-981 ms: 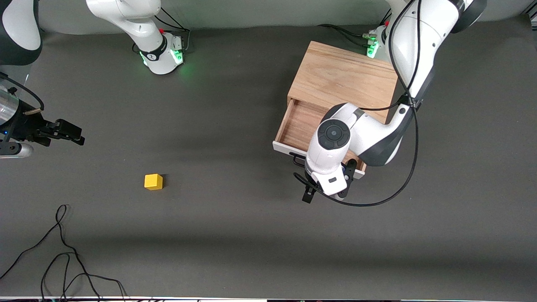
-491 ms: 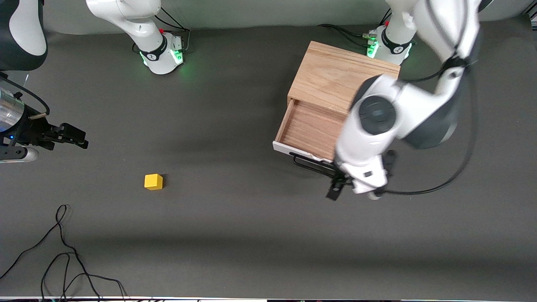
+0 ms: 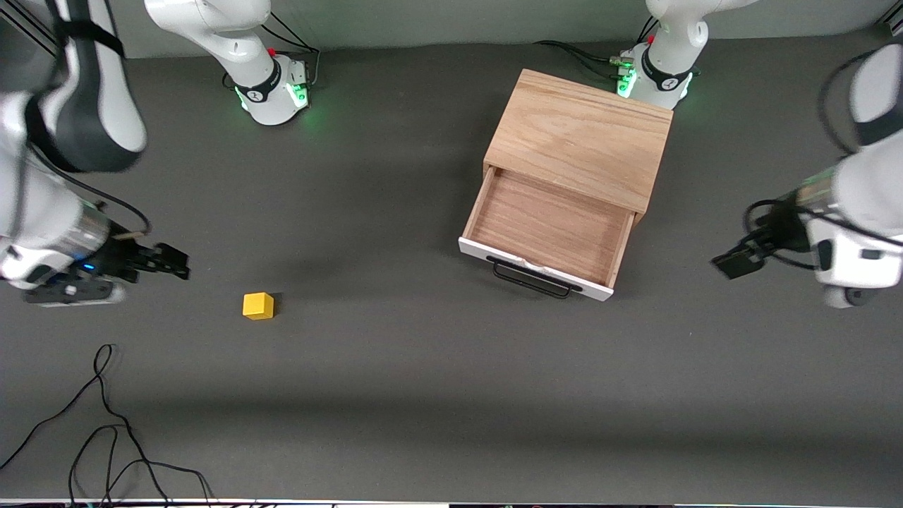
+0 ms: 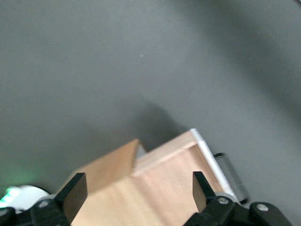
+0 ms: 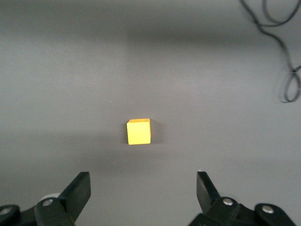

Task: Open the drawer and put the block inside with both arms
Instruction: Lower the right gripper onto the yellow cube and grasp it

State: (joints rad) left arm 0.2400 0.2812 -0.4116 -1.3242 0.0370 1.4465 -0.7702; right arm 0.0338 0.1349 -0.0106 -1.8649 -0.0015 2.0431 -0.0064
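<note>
- The block (image 3: 258, 305) sits alone on the table (image 3: 395, 395), well apart from the cabinet (image 3: 582, 134), toward the right arm's end and nearer the front camera.
- The drawer (image 3: 547, 229) is pulled out of the cabinet, showing its wood floor.
- The right gripper (image 3: 169, 262) hangs over bare table near the block, fingers (image 5: 79, 190) spread apart.
- The left gripper (image 3: 737, 262) hangs beside the cabinet, fingers (image 4: 75, 194) apart, empty.
</note>
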